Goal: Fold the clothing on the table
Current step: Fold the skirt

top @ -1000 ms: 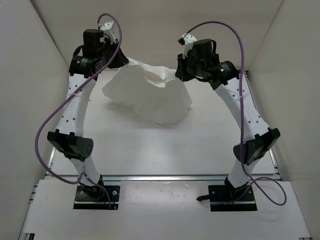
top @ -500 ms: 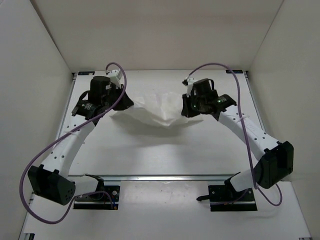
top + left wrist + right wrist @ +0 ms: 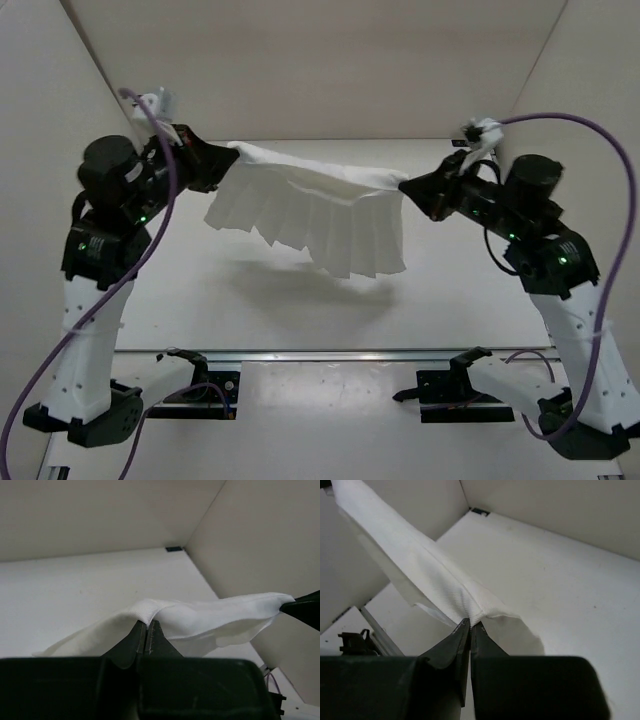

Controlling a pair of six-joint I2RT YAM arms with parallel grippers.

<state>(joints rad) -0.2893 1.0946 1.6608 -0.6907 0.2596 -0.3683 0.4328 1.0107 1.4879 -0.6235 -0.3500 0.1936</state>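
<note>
The thin, creased white fabric garment (image 3: 320, 215) hangs stretched between the jaws. The left gripper (image 3: 231, 151) and right gripper (image 3: 404, 186) each clamp a top corner, its tip hidden inside.

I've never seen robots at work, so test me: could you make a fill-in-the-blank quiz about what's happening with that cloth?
The left gripper and the right gripper are each ____ on an end of the clothing.
The clothing hangs ____ the table, casting a shadow on it.
The clothing's colour is ____.
Missing words: shut; above; white.
</note>
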